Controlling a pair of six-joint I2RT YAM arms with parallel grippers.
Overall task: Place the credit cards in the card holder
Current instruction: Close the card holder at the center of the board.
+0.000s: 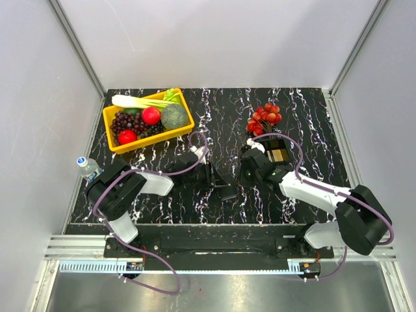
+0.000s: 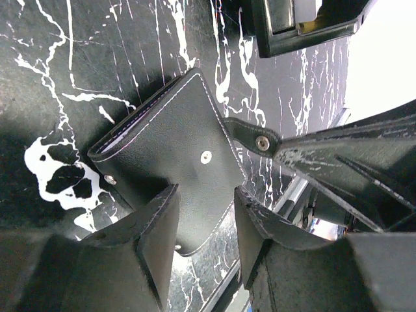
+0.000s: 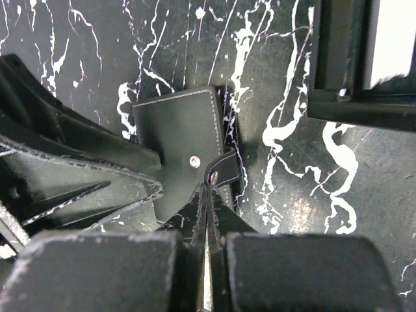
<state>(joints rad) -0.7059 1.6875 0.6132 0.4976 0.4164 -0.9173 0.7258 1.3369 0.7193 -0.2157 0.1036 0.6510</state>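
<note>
Left gripper (image 2: 207, 195): stands part-way closed on the near corner of the card holder (image 2: 175, 130), one of its fingers (image 2: 159, 227) against each edge of that corner. Right gripper (image 3: 207, 188): sits fully closed, fingertips pinched on the snap tab (image 2: 250, 135) at the holder's side. Snap tab: unfastened, drawn out sideways, its snap apart from the stud (image 2: 206, 156) on the cover. Card holder: lies folded and flat on the black marbled table (image 1: 312, 130), black outer cover up, white stitching along the edges; in the top view, placed at mid-table toward the near edge, between the two grippers. Credit cards (image 1: 278, 155): tan, resting in the black open-topped tray (image 3: 338, 58); none seen in or on the holder. Tray: stands on the table just behind the right gripper, apart from the holder, with one dark wall filling the upper right of the right wrist view. Red grapes (image 1: 263, 117): just behind the tray. Yellow basket (image 1: 185, 127): at the far left of the table, filled with a leek, dark grapes, red fruit and a green vegetable. Small bottle (image 1: 86, 166): upright at the left edge, beside the left arm.
</note>
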